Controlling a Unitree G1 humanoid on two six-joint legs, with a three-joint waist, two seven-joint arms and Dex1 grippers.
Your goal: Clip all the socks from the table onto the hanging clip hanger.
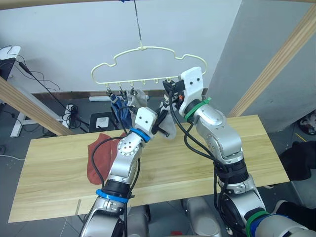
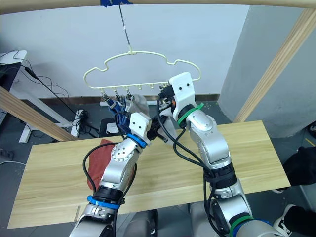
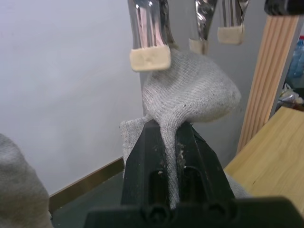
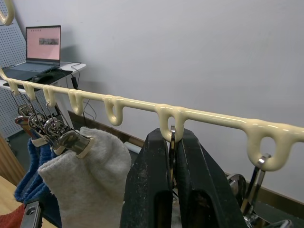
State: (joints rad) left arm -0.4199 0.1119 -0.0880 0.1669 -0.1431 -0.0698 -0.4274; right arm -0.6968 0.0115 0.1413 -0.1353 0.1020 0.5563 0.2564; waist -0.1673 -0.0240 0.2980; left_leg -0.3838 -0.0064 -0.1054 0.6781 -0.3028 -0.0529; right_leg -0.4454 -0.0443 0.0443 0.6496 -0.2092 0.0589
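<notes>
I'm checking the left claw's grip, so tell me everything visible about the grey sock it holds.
The grey sock is light grey knit fabric, slightly fuzzy. The left claw is shut on a bunched fold of it, and the rest bulges out above the fingers in a rounded pouch. It is held up just beneath the metal clips of the clip hanger, above the table. Whether a clip already grips it cannot be told.

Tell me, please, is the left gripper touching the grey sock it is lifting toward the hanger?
Touching. The left wrist view shows the left gripper shut on the grey sock, the fabric pinched between both black fingers below the metal clips.
</notes>
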